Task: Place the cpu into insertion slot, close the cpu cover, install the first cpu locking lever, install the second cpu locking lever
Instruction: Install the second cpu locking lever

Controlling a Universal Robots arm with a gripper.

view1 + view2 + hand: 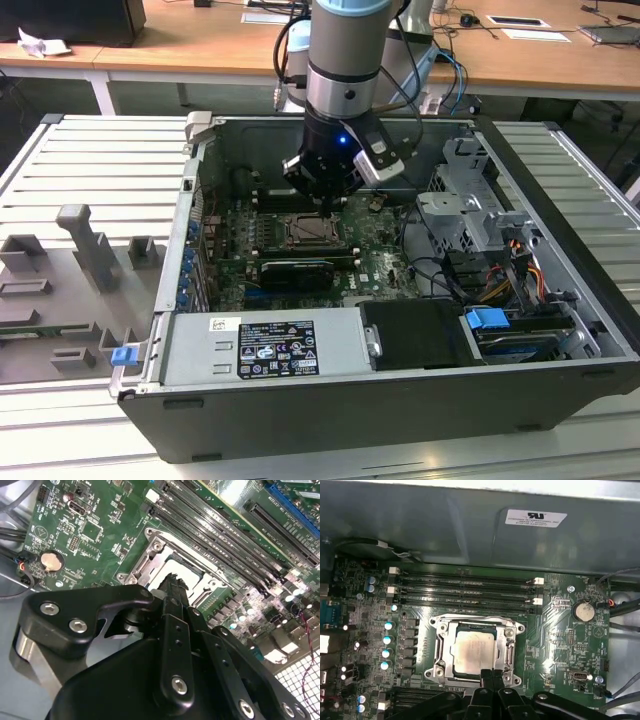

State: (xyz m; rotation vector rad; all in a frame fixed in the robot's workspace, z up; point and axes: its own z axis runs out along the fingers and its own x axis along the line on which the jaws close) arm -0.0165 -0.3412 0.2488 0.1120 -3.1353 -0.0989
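Hovering over the slot [474, 650], the gripper [491, 676] has its fingers pinched together on nothing; the cpu [475, 651] sits seated, cover [509, 655] down (seemingly); press levers squarely, gently.

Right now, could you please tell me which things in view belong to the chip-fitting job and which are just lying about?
Belongs to the job:
- chip, lying in the socket
- metal cover frame, down around the chip
- claw, at the socket's edge

Just lying about:
- memory slots
- coin battery
- blue clip
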